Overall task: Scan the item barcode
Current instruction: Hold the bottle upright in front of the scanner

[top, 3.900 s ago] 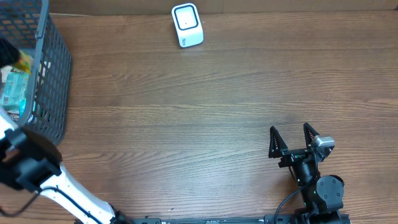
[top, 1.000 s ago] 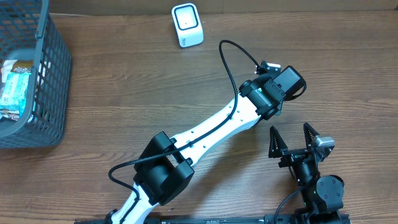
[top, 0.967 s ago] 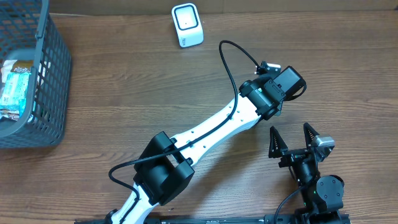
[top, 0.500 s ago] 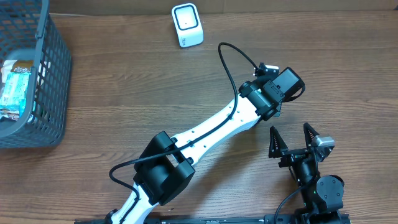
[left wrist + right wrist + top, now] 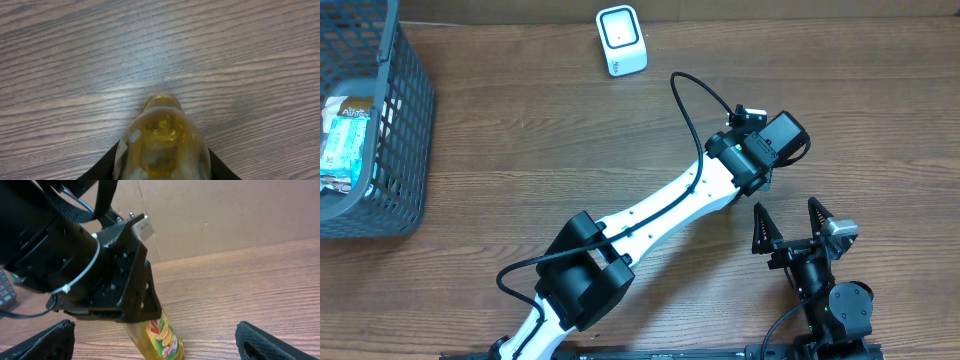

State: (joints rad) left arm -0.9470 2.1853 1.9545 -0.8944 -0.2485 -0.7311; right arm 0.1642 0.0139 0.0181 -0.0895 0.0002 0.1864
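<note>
Over at the right-hand middle of the table [image 5: 520,150], I've got the left gripper [image 5: 162,171] clamped on the top end of a yellow chip can [image 5: 161,334]. Its fingers [image 5: 150,300] press on either side of the round wall. From the right wrist camera the can hangs a little tilted with its base down by the wood. I can't tell whether it touches.

The right gripper [image 5: 786,215] sits just near of that spot with its jaws spread wide and nothing in them. The white barcode scanner [image 5: 621,40] stands at the far edge, well apart and to the left of the can. The basket [image 5: 390,150] with the remaining packets is at the far left.

What worries me:
- **Slipping:** the can is smooth and round and is pinched only at its top, so a quick swing toward the scanner could make it rotate or slide out.
- **Missed read:** I can't find the printed code on any side that shows, so I could present the wrong face and get no read.
- **Collision:** the right gripper's fingertips point up close to the can, and a low or careless sweep nearward could clip them.
- **Snagging:** the left arm's cable [image 5: 695,95] loops out toward the scanner and could snag or nudge it.
</note>
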